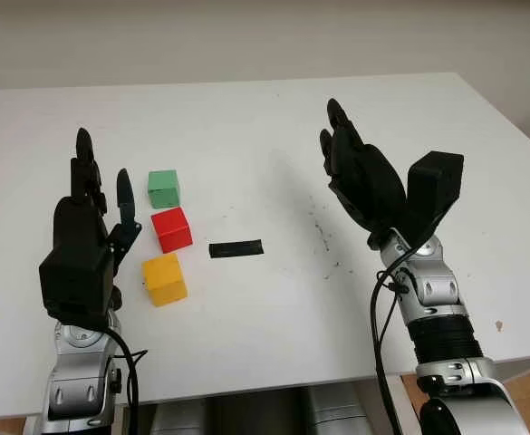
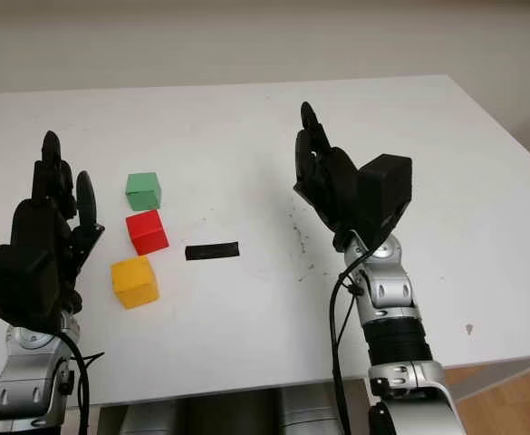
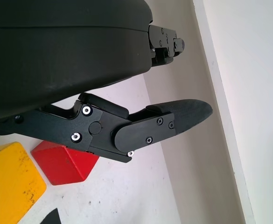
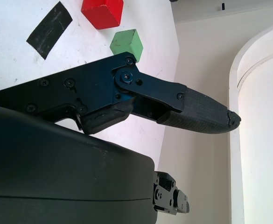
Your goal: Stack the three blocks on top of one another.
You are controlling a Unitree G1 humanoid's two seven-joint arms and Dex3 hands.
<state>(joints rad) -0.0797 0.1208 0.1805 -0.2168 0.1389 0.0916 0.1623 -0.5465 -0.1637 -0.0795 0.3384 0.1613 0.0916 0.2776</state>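
The three blocks lie separately on the white table [image 1: 246, 118], none is on another. They make a short row just beside the left robot hand [image 1: 88, 227], on its inner side: the green block [image 1: 163, 188] is farthest from the robot, the red block [image 1: 171, 228] is in the middle, and the yellow block [image 1: 164, 278] is nearest. The left wrist view cuts off the yellow block at the edge and hides part of the red block behind a finger. A strip of black tape [image 1: 236, 248] lies flat on the table between the two hands, closer to the blocks. The left robot hand is open and holds nothing. The right robot hand [image 1: 360, 177] is well apart from the blocks, raised over the table, also open and holding nothing.
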